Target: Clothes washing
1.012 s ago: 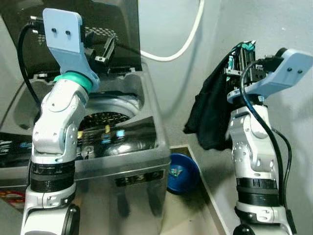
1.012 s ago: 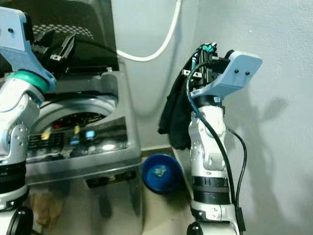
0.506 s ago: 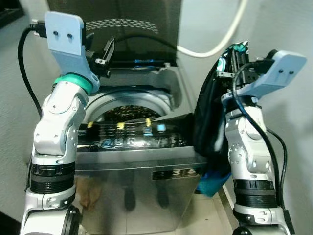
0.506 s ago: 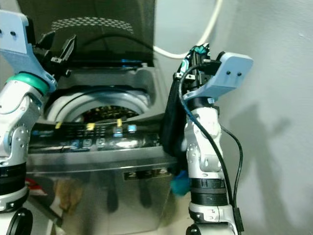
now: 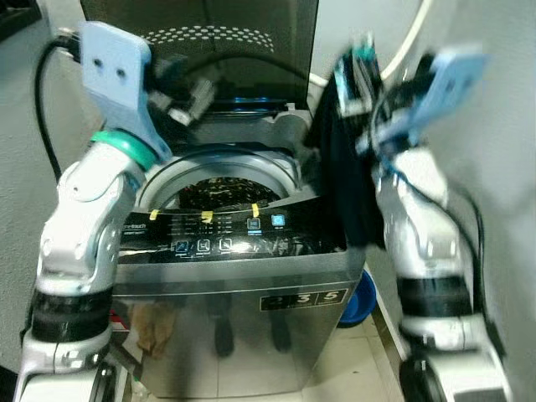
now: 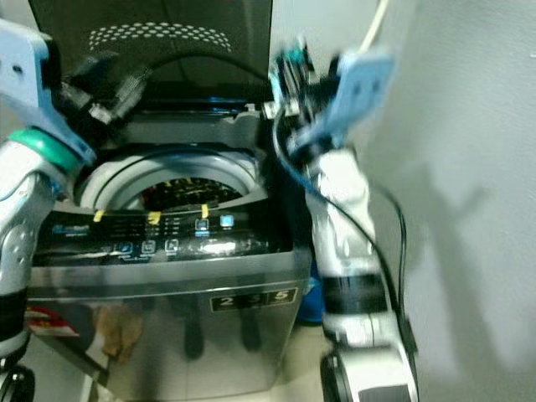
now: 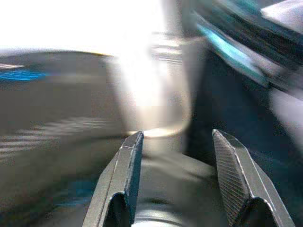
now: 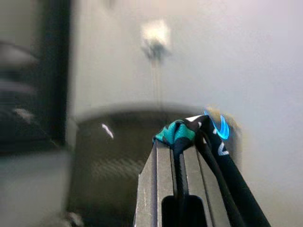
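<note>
One garment (image 5: 347,167), one washer (image 5: 243,276)

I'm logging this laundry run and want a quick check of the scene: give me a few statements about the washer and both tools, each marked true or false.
1. The washing machine has its lid raised. True.
2. The right tool is shut on a dark garment. True.
3. The left tool grips a white towel. False: its fingers are open with nothing between them.
4. The dark garment already lies inside the drum. False: it hangs from the right tool beside the washer's right edge.
5. A blue basin sits on the floor right of the washer. True.
</note>
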